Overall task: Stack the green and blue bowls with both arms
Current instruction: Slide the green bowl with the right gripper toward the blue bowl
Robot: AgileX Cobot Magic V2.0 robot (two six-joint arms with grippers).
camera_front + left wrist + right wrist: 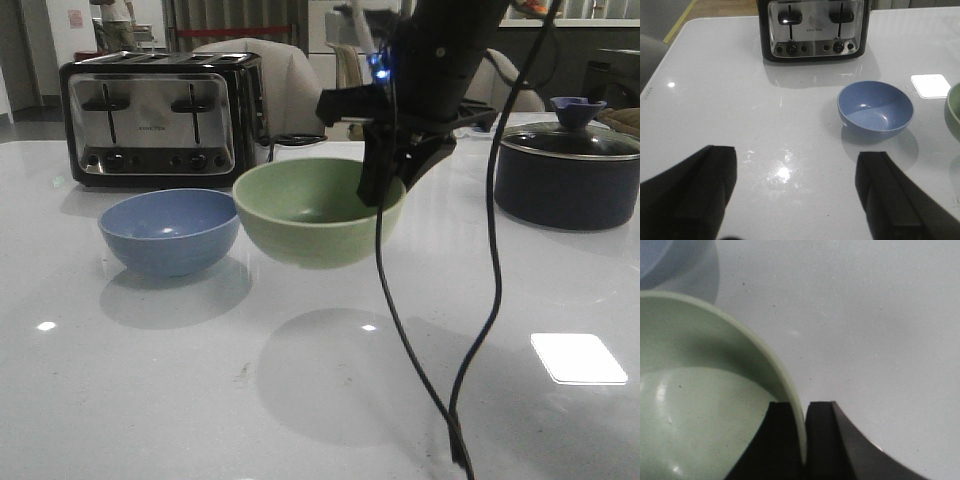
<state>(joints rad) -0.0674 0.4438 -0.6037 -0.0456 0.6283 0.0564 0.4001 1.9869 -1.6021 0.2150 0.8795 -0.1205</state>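
A: How many bowls do we count?

B: Two. We see one green bowl [318, 210] and one blue bowl [168, 230]. The blue one sits on the white bench [300, 390], in front of the toaster. The green one is lifted clear of the bench, with its shadow lying on the surface below it, and it hangs just beside the blue one on the pot's side.

A: And hands?

B: Two as well. The right hand [385, 180] comes down from above and pinches the green bowl's rim on the side away from the blue bowl. In the right wrist view we see one finger inside the rim and one outside, pressed onto the thin wall of the green bowl [700, 405].

A: The left hand [795, 195]?

B: We find it only in its own wrist view: its two black fingers [700, 190] are spread wide with nothing between them, above bare bench. The blue bowl [875, 107] lies well ahead of it, untouched, and a sliver of the green bowl shows at the edge.

A: Anything else we can count?

B: One chrome and black toaster [160, 120] with two levers at the back, and one dark pot [568, 170] with a lid, off to the robot's right. Two thin black cables [480, 300] hang across the front view.
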